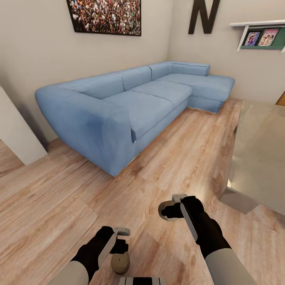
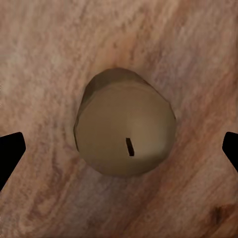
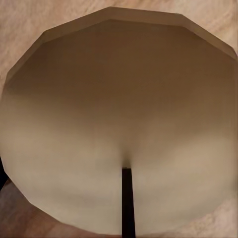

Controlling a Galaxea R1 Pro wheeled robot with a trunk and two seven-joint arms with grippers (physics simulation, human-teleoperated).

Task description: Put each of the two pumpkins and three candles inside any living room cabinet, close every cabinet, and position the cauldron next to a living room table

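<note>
Two candles were in play as the robot faced the blue sofa (image 1: pixel 130 103) in the living room. The right end effector (image 1: pixel 173 209) appeared pinched on one tan candle (image 3: pixel 119 129), carried above the plank floor (image 1: pixel 59 198); in the right wrist view its round wick-end face sat right up against the camera, the dark wick (image 3: pixel 127 198) pointing back toward the wrist. The left end effector (image 1: pixel 120 242) was spread wide, its two dark fingertips (image 2: pixel 11 153) well apart on either side of a second candle (image 2: pixel 125 129) standing on the floor directly beneath it. That candle stood upright, its short axis vertical and its wick (image 2: pixel 129 146) pointing up at the end effector. The glass-topped desk (image 1: pixel 261 158) lay off to the right end effector's outer side. The likely risk: the squat, round candle could roll or tip if the left fingers closed off-centre or descended too far and struck its rim; a loose pinch on the right could likewise drop the carried candle during travel.
</note>
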